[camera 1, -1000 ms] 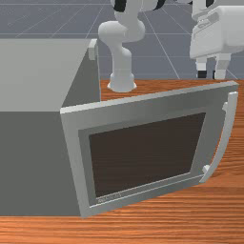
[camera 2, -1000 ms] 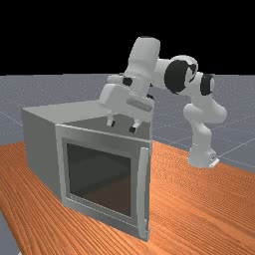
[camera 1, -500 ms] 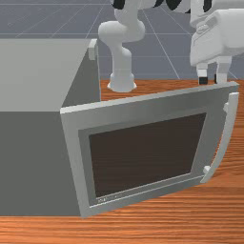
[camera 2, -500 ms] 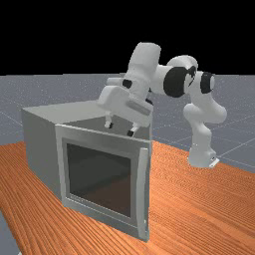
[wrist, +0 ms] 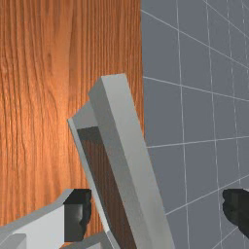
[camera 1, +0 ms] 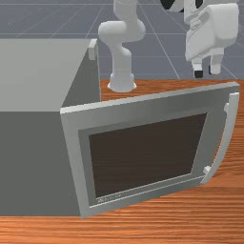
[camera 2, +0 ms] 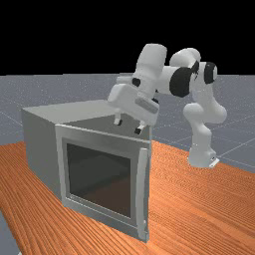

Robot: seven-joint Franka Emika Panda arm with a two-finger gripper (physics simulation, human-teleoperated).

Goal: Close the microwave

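Hovering with gripper [camera 1: 206, 73] spread wide, toward one o'clock from the open door [camera 1: 147, 152] in front view, microwave [camera 1: 33, 152] at nine; risking jamming against the top edge [wrist: 127, 146] by descending misaligned.

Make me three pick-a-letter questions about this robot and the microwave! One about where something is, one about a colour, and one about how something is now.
1. In the front view, where is the gripper compared with the door?
A) Below its bottom edge
B) Above its top edge, toward the handle end
C) Past its hinged side

2. What colour is the table?
A) Orange-brown
B) Blue
C) Green

3. How is the door now?
A) Shut flat
B) Lying on the floor
C) Swung open

Right letters:
1: B, the fingertips hang higher in the picture than the door's top edge, near the handle end.
2: A, orange-brown wood grain shows around the microwave.
3: C, the door slants outward from the microwave's body, with a gap behind it.
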